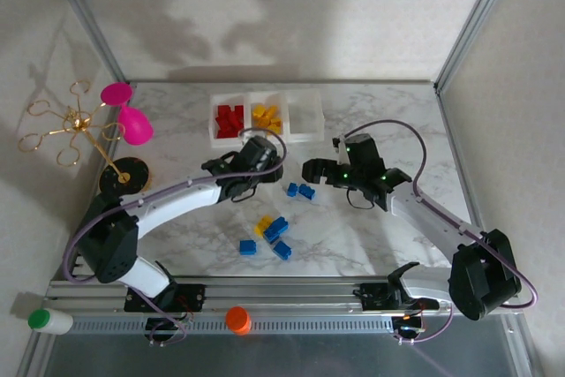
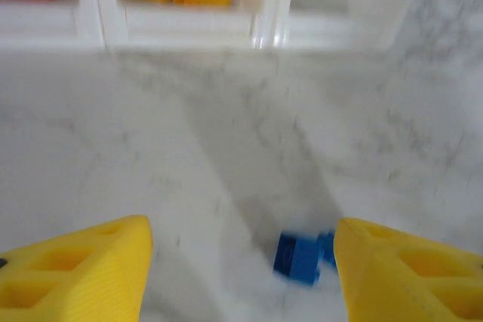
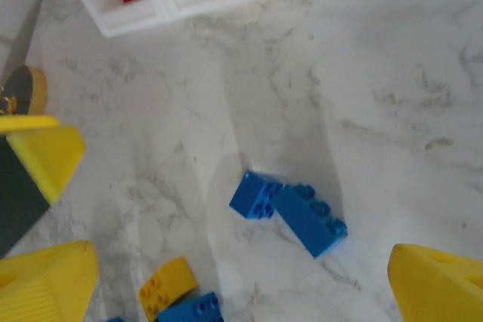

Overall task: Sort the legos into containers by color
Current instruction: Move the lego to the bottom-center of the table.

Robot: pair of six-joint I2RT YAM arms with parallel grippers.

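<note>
Blue bricks (image 3: 290,213), 2 pcs, loose on worktop (image 3: 392,73) — R claw (image 3: 241,284) wide overhead for pickup; L claw (image 2: 241,246) open, empty.

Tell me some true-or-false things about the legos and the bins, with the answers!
1. The red legos are in the left bin. True.
2. The right bin holds blue legos. False: it looks empty, and the blue legos lie on the table.
3. One yellow lego lies on the table. True.
4. The right pincer grips a blue lego. False: it is open and holds nothing.
</note>
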